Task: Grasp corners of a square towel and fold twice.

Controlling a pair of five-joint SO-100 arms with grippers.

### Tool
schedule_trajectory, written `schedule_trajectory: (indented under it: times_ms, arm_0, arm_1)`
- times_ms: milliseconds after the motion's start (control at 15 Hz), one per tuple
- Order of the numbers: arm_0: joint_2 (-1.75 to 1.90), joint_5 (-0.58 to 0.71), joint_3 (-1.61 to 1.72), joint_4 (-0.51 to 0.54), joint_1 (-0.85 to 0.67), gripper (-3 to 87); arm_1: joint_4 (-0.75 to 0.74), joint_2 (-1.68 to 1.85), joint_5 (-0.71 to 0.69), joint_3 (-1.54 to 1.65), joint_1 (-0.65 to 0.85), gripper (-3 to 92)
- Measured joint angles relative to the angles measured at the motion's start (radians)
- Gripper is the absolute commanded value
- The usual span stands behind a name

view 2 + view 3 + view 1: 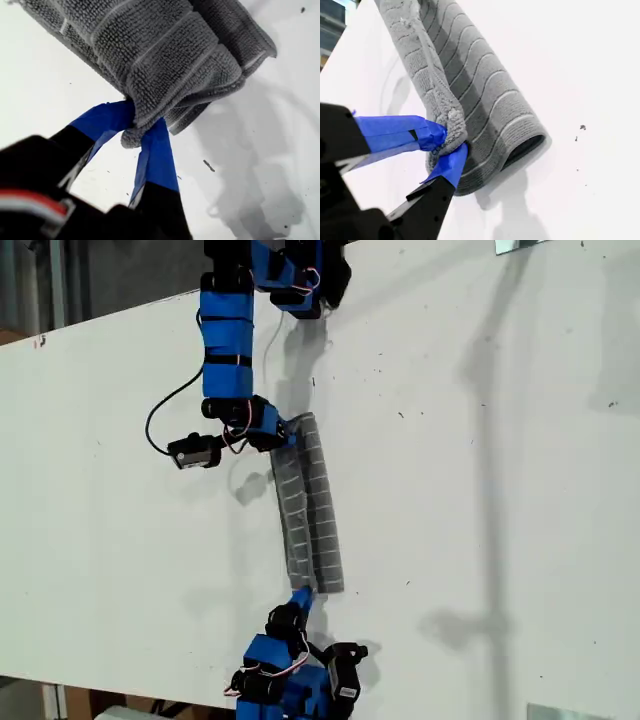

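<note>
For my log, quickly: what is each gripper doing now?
My first gripper: closed on the towel.
My second gripper: closed on the towel's other end.

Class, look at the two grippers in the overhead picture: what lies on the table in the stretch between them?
Only the folded towel spans it, seen in the exterior view. My first gripper and my second gripper each pinch one end; bare table lies beside it.

The towel [310, 510] is grey with thin pale stripes crossing it; the table [500, 490] under it is white, flecked with small dark specks; both arms are bright blue with black joints; blue tape wraps the black fingers [155, 150] gripping the cloth.
</note>
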Motion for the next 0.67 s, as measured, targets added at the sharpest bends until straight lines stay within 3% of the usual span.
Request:
schedule_trajectory:
  times_ms: [667]
  arm_0:
    - [-0.259,-0.178,0.106,-0.400,0.083,-0.1]
  arm_1:
    - [-0.080,0.000,0.034,0.176,-0.029,-0.1]
